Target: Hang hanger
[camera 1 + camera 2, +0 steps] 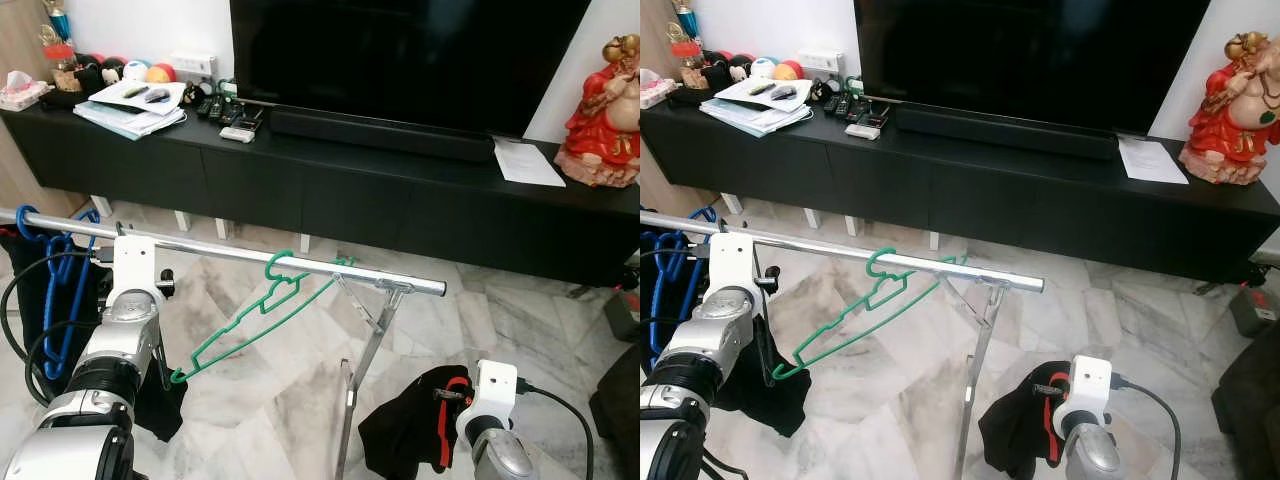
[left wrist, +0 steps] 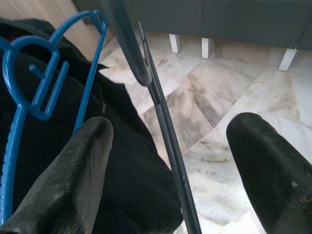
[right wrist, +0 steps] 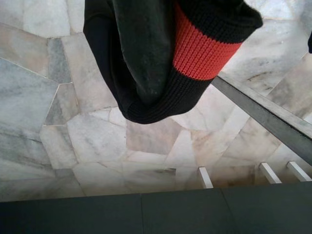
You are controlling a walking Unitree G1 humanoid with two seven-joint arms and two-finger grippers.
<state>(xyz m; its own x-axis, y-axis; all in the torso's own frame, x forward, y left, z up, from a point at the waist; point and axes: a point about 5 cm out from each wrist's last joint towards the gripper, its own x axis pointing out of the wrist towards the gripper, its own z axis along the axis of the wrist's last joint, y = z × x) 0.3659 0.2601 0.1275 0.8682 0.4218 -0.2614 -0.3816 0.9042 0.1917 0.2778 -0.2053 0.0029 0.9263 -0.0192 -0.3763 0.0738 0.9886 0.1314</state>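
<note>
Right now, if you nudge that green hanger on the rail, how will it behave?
The green hanger looks like thin plastic, so probably light and fairly stiff. It hangs by its hook on the smooth metal rail, tilted with one end low, so a nudge would likely make it swing or slide. It sits well in from the rail's open end, so it probably won't slip off.

- No text, label, brand, number or sign can be read in any of the views.
- The sheet of paper [image 1: 528, 161] on the black TV cabinet [image 1: 330, 185] carries print too small to make out.
- The stack of papers [image 1: 133, 108] at the cabinet's other end shows no legible wording.
- The remote controls [image 1: 228, 113] beside that stack have buttons whose markings are too small to tell.
</note>
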